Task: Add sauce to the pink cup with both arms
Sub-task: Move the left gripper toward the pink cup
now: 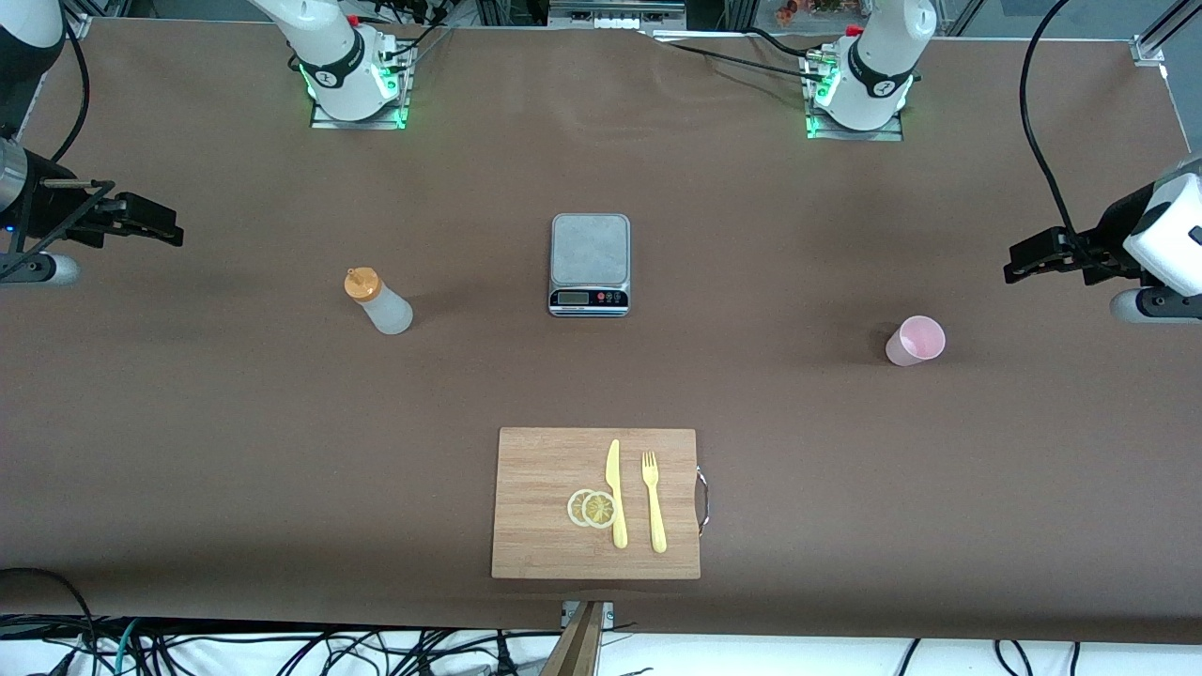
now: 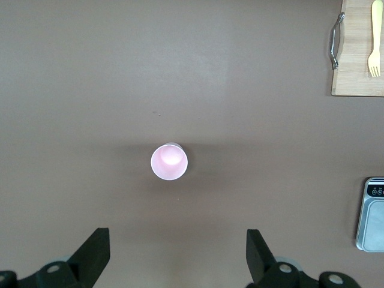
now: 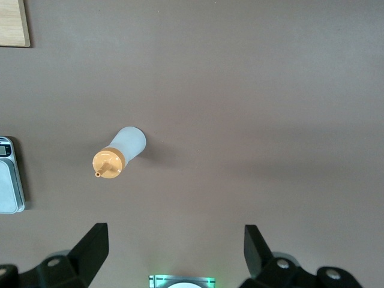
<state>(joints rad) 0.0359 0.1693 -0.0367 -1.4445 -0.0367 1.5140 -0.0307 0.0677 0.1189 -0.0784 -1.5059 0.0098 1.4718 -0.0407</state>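
Note:
The sauce bottle [image 1: 378, 300], whitish with an orange nozzle cap, stands toward the right arm's end of the table; the right wrist view shows the sauce bottle [image 3: 120, 155] from above. The pink cup [image 1: 915, 340] stands upright toward the left arm's end and looks empty as the pink cup [image 2: 169, 162] in the left wrist view. My right gripper [image 1: 167, 228] hangs open over the table's end, well clear of the bottle. My left gripper [image 1: 1019, 262] hangs open over the other end, apart from the cup. Both hold nothing, as my left gripper [image 2: 178, 243] and my right gripper [image 3: 175, 240] show in their wrist views.
A kitchen scale [image 1: 589, 264] sits mid-table between bottle and cup. Nearer the front camera lies a wooden cutting board [image 1: 535, 469] with a yellow knife [image 1: 615, 493], a yellow fork [image 1: 653, 502] and two lemon slices [image 1: 592, 508]. The arm bases [image 1: 357, 84] stand along the table's top edge.

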